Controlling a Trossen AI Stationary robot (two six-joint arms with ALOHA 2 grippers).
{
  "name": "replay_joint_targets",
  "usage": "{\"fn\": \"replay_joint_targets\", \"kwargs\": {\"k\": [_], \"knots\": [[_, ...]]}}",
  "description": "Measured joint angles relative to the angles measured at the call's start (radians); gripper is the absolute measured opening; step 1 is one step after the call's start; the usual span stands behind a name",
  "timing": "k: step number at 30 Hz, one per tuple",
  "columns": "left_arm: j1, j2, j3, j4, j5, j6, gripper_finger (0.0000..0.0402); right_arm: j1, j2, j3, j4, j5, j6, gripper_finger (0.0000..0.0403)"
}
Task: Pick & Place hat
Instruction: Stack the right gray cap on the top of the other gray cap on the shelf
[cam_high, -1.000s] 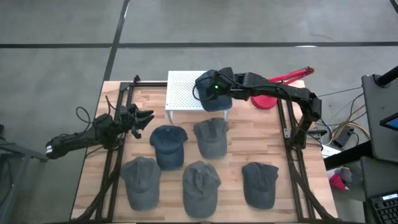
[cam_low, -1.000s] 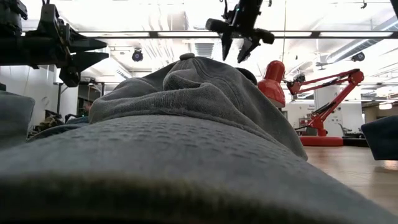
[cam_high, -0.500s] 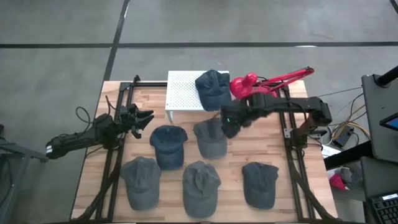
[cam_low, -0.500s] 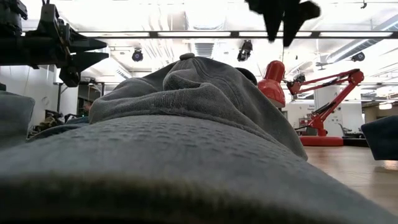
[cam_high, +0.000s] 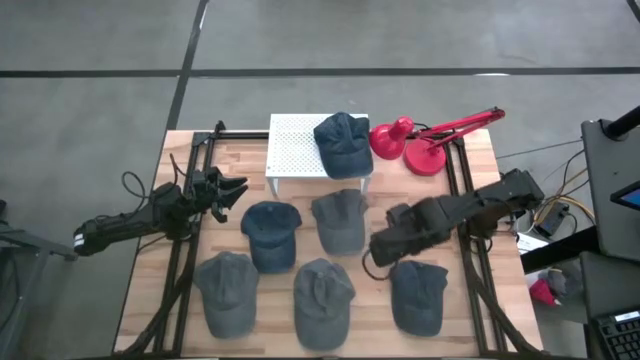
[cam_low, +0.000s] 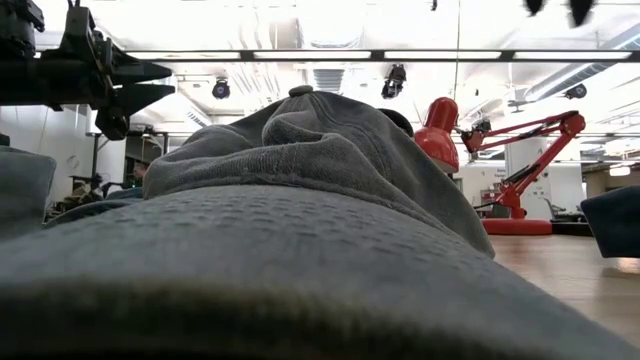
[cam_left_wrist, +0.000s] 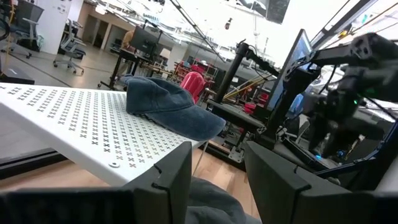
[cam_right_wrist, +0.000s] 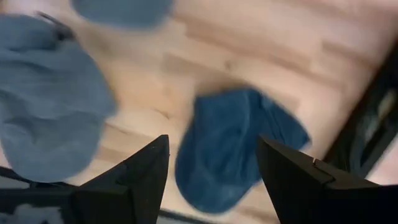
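Note:
A dark blue cap (cam_high: 343, 143) lies on the right end of the white perforated stand (cam_high: 298, 148), also seen in the left wrist view (cam_left_wrist: 168, 102). Several more caps lie flat on the table, among them a grey one (cam_high: 340, 220) and a blue-grey one (cam_high: 418, 295) near the right corner. My right gripper (cam_high: 385, 248) hangs open in the air between those two. In its wrist view its fingers (cam_right_wrist: 211, 146) stand above the blue-grey cap (cam_right_wrist: 230, 149) and touch nothing. My left gripper (cam_high: 228, 193) waits open at the table's left (cam_left_wrist: 217, 152).
A red desk lamp (cam_high: 420, 145) stands at the far right, beside the stand. A dark blue cap (cam_high: 270, 235) and two grey caps (cam_high: 228, 290) (cam_high: 322, 298) fill the middle and near side. A grey cap (cam_low: 300, 200) blocks most of the low view. Black rails (cam_high: 470, 270) run along both sides.
My right gripper has moved from above the cap on the stand toward the table's near edge, past the grey cap, to a spot by the blue-grey cap. The dark blue cap has stayed on the stand. In the low view the gripper has moved up to the picture's top right edge.

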Motion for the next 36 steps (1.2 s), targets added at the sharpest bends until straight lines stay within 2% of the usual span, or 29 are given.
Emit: {"fn": "replay_joint_targets", "kwargs": {"k": [8, 17, 25, 31, 36], "knots": [[0.0, 0.0, 0.0, 0.0, 0.0, -0.052, 0.0152, 0.158, 0.0, -0.079, 0.015, -0.098, 0.297, 0.0259], [0.0, 0.0, 0.0, 0.001, 0.0, -0.099, 0.0152, 0.283, 0.001, -0.186, 0.116, -0.096, 0.559, 0.0274], [0.0, 0.0, 0.0, 0.002, 0.0, -0.133, 0.0152, 0.298, 0.006, -0.357, 0.246, -0.09, 0.621, 0.0283], [0.0, 0.0, 0.0, 0.002, 0.0, -0.135, 0.0152, 0.294, 0.007, -0.491, 0.441, -0.089, 0.622, 0.0297], [0.0, 0.001, 0.0, 0.002, 0.0, -0.135, 0.0152, 0.289, 0.024, -0.609, 0.53, -0.089, 0.629, 0.0305]]}}
